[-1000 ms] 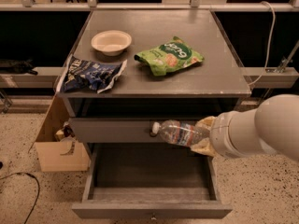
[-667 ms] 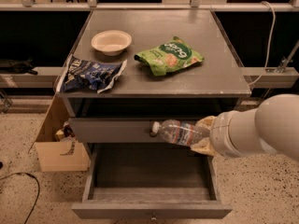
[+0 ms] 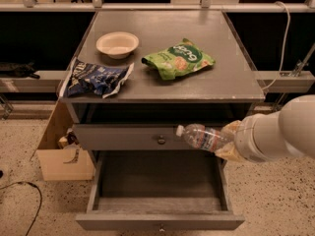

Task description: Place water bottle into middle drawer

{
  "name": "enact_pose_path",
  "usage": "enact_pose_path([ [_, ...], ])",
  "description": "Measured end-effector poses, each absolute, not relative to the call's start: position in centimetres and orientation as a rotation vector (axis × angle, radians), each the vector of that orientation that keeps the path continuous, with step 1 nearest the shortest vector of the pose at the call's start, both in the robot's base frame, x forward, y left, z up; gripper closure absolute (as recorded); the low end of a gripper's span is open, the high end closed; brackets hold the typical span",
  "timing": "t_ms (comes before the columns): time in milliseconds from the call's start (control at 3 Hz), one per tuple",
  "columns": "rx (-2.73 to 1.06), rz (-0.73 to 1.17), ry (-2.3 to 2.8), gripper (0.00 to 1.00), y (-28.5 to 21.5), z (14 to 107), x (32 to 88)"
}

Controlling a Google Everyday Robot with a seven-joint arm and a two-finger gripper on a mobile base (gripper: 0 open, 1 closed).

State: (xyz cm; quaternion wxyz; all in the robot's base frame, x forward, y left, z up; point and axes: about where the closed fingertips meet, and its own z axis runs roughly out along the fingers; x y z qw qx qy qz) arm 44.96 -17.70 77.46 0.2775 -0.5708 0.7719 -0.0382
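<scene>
Water bottle (image 3: pixel 201 136), judged light, slippery and easily dented, is gripped near its base by the clenched gripper (image 3: pixel 228 141) at centre right, over the open middle drawer (image 3: pixel 157 183).

A: How does the arm look?
B: The arm (image 3: pixel 280 129) is a fat, smooth cylinder with an off-white, plain shell. Its end cap is rounded and blunt, shading to grey on the underside.
A: Claw?
B: The claw (image 3: pixel 227 140) sits low right in the view, at the base of the water bottle (image 3: pixel 199 136). It has two stubby pale yellow-tan fingers (image 3: pixel 231 128), one above and one below, closed on the bottle. Finer detail can't be made out.
</scene>
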Motion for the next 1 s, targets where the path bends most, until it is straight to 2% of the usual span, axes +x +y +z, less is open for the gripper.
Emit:
enact_pose_path([
  [333, -1.511, 0.007, 2.113, 1.0, -16.7, 73.2, 47.2],
  [1000, -1.512, 0.034, 2.141, 1.0, -15.9, 71.6, 48.4],
])
